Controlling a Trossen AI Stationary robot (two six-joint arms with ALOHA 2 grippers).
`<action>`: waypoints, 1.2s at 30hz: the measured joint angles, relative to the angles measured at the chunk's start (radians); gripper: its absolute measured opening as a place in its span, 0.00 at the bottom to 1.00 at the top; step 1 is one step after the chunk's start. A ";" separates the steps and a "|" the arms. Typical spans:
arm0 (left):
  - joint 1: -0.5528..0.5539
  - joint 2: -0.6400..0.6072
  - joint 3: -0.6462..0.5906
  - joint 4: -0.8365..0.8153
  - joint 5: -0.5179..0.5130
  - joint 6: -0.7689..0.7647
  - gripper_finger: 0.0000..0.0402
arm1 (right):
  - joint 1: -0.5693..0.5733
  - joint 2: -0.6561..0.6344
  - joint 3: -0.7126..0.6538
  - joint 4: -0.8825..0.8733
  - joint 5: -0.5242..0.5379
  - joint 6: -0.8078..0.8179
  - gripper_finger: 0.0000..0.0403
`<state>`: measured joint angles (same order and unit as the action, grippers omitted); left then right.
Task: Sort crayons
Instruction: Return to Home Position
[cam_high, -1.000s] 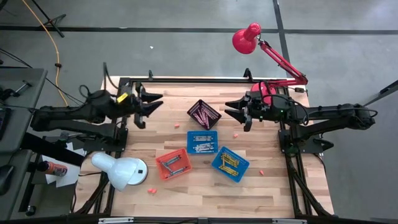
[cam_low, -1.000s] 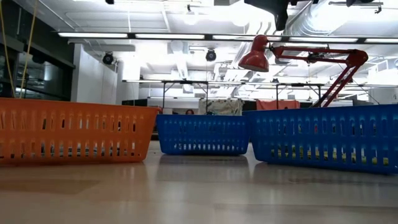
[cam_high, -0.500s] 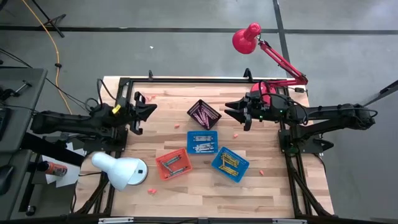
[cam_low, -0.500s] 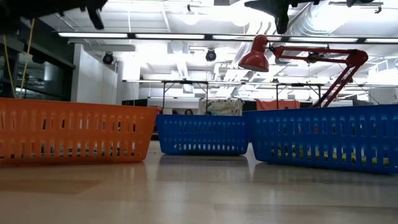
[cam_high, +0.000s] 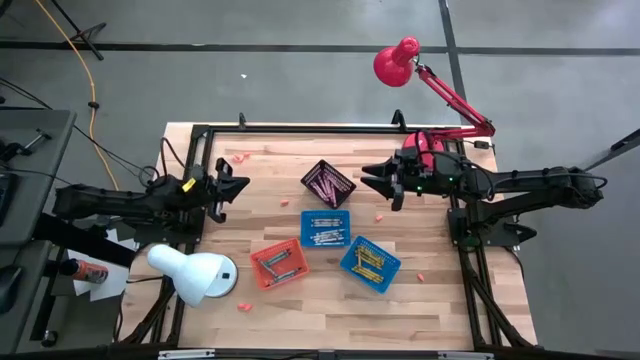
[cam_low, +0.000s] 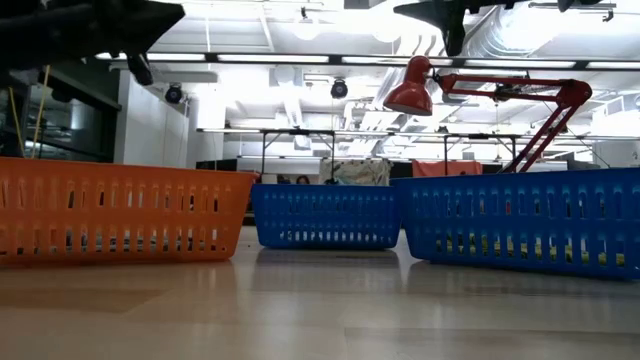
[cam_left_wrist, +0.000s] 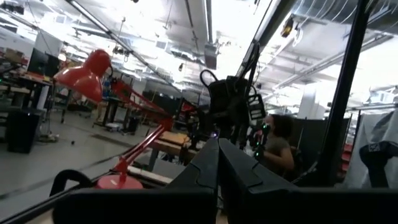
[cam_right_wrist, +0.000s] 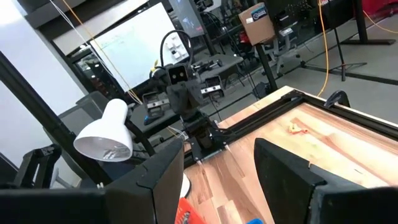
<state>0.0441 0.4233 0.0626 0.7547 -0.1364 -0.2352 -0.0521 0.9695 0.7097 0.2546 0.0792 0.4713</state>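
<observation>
Plank-topped wooden desk (cam_high: 430, 235) in a black frame, seen from above. Four mesh baskets stand near its middle. The black basket (cam_high: 328, 183) is farther back than the white lamp (cam_high: 195, 275), which rests at the left-arm corner of the near edge. A blue basket (cam_high: 325, 228) sits just in front of the black one. Nearer still are an orange basket (cam_high: 278, 263) and a second blue basket (cam_high: 370, 263), side by side. Small pink bits, apparently loose crayons (cam_high: 378, 215), lie scattered on the bare wood, some near the baskets and others toward the edges.

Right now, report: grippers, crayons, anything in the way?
Left gripper shut, empty. Right gripper open, empty, beside black basket. Few pink crayons loose on table.
</observation>
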 joint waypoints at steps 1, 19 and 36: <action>0.000 -0.015 -0.008 -0.001 0.000 0.000 0.00 | 0.000 0.000 0.000 -0.004 0.000 0.000 0.47; 0.002 -0.195 -0.050 -0.322 0.019 -0.024 0.00 | 0.000 0.000 0.000 -0.057 0.001 -0.041 0.47; 0.002 -0.195 -0.051 -0.618 0.019 0.028 0.00 | 0.000 -0.017 0.000 -0.209 -0.029 -0.011 0.47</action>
<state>0.0456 0.2287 0.0120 0.1367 -0.1177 -0.2072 -0.0521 0.9522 0.7097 0.0459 0.0498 0.4601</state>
